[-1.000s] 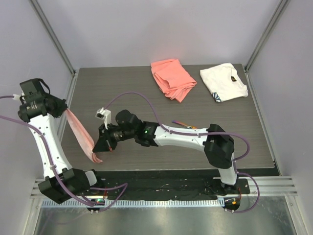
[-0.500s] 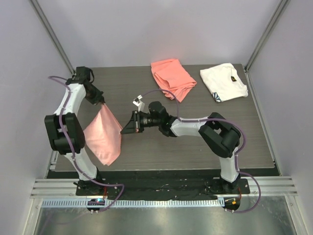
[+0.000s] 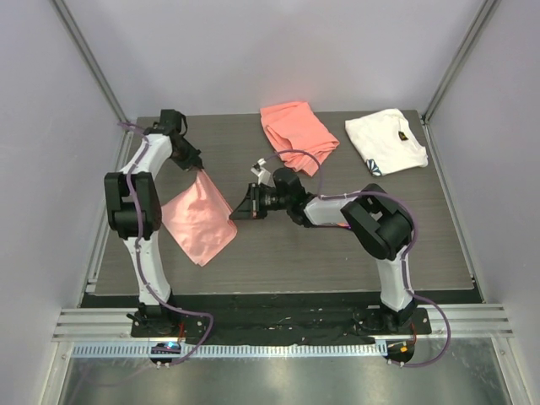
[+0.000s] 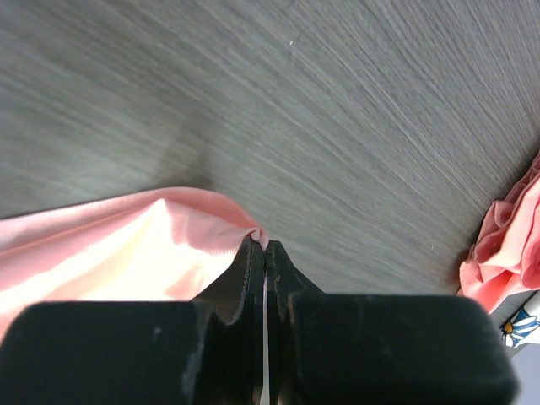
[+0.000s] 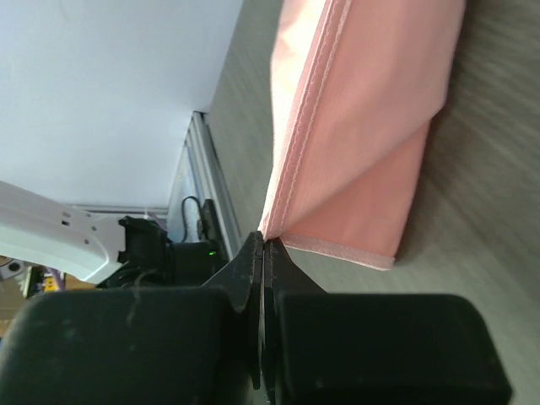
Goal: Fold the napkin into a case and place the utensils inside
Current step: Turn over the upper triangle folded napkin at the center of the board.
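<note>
The glossy pale-pink napkin (image 3: 199,223) is stretched out over the left part of the table, with its lower corner hanging toward the near edge. My left gripper (image 3: 200,168) is shut on its far corner, and in the left wrist view the cloth (image 4: 118,253) bunches at the closed fingertips (image 4: 261,244). My right gripper (image 3: 240,213) is shut on the napkin's right corner. In the right wrist view the hemmed edge (image 5: 363,126) runs up from the closed tips (image 5: 262,240). The utensils show partly under my right arm.
A thicker coral-orange cloth (image 3: 297,135) lies crumpled at the far middle of the table, and its edge (image 4: 506,249) shows in the left wrist view. A white cloth with a dark mark (image 3: 386,141) lies at the far right. Grey walls stand close on both sides.
My left arm has swung from the far left in toward the middle of the table. My right gripper has followed, away and to the right. The napkin went from a hanging strip to a spread sheet.
</note>
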`<state>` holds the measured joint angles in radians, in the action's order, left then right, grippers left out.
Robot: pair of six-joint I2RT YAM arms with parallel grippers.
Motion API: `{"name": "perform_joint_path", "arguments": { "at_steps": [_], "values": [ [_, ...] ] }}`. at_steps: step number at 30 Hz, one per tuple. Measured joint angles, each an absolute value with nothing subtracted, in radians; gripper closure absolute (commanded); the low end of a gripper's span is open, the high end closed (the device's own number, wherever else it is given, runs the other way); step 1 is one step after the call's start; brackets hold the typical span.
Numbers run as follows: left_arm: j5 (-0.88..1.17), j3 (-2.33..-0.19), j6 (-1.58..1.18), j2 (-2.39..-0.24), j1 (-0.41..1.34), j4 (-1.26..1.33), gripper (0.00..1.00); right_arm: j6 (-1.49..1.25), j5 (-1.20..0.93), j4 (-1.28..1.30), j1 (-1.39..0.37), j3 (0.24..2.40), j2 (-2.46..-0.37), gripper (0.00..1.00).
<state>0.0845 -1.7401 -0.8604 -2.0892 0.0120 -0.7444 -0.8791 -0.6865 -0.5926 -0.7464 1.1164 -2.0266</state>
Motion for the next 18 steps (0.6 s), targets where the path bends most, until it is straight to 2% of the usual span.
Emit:
{"name": "perform_joint_path", "arguments": {
  "at_steps": [7,8,10,12,13,14,15,16,17,18],
  "values": [
    [0.111,-1.778,-0.879,-2.173,0.032,-0.654,1.00,-0.704,-0.677,-0.375,-0.671,1.193,-2.044,0.90],
    [0.113,-1.792,-0.883,-2.186,0.037,-0.635,1.00,-0.673,-0.677,-0.330,-0.662,1.222,-2.054,0.86],
    [0.117,-1.836,-0.887,-2.221,0.044,-0.599,0.91,-0.622,-0.680,-0.262,-0.641,1.262,-2.072,0.75],
    [0.118,-1.889,-0.888,-2.259,0.046,-0.565,0.72,-0.576,-0.677,-0.204,-0.623,1.296,-2.094,0.66],
    [0.120,-1.924,-0.889,-2.280,0.046,-0.547,0.62,-0.543,-0.672,-0.158,-0.610,1.326,-2.114,0.55],
    [0.120,-1.950,-0.883,-2.297,0.046,-0.533,0.54,-0.524,-0.664,-0.133,-0.601,1.346,-2.128,0.52],
    [0.120,-1.984,-0.879,-2.315,0.047,-0.532,0.51,-0.500,-0.648,-0.098,-0.590,1.370,-2.143,0.51],
    [0.120,-2.021,-0.875,-2.333,0.048,-0.533,0.39,-0.471,-0.628,-0.061,-0.576,1.393,-2.154,0.48],
    [0.121,-2.065,-0.866,-2.350,0.050,-0.543,0.01,-0.444,-0.611,-0.025,-0.563,1.414,-2.162,0.44],
    [0.120,-2.103,-0.855,-2.363,0.051,-0.551,0.00,-0.418,-0.590,0.023,-0.550,1.440,-2.167,0.42]
  ]
}}
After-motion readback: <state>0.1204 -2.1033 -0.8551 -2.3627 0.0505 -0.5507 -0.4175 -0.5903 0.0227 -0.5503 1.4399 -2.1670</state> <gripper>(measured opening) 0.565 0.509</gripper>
